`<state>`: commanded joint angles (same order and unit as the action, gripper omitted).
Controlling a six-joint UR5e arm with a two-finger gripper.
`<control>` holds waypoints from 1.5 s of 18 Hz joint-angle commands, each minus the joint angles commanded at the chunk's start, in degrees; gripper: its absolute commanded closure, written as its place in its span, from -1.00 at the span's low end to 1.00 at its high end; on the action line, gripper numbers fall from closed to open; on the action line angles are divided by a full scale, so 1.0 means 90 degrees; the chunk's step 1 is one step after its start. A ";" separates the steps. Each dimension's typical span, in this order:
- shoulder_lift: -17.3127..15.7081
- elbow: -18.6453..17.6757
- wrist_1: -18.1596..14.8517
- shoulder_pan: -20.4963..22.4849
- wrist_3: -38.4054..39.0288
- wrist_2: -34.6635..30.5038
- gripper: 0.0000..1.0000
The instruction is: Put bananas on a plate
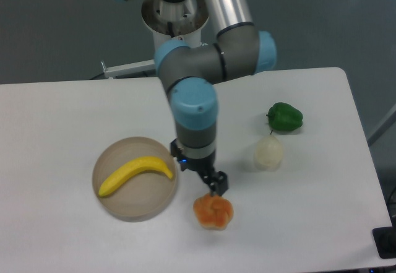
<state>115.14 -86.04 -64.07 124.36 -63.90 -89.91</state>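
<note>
Bananas: I see one bright yellow banana (pixel 136 174) lying inside the plate, curved, its ends pointing lower left and right, nothing touching it.
Plate: the round beige-grey plate (pixel 117 209) sits on the left half of the white counter (pixel 55 124), flat, with the banana across its middle.
Pincer: my pincer (pixel 216 184) hangs to the right of the plate, clear of its rim, directly above the top edge of the orange lumpy fruit (pixel 213 212). It is dark and small from this view, and its fingers are spread wide. I see nothing in it.
Arm: the grey and light-blue arm (pixel 193 106) comes down from the back of the counter, its wrist pointing down and slightly right, between the plate and the pale round fruit.
Orange fruit: on the counter just right of the plate's lower rim, right under the pincer tip; I cannot tell whether they touch.
Pale fruit: a whitish round fruit (pixel 269 153) rests right of the arm.
Green pepper: a green pepper (pixel 285 117) sits near the pale fruit, behind it and slightly right.
</note>
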 joint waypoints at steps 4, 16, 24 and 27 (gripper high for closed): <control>0.0029 -0.0068 0.0009 0.0331 -0.0553 -0.0214 -1.00; 0.0059 -0.0029 -0.0020 0.0869 -0.1834 -0.0225 -1.00; 0.0107 -0.0020 0.0029 0.1494 -0.2635 -0.0312 -1.00; 0.0127 -0.0020 0.0029 0.1611 -0.2744 -0.0312 -1.00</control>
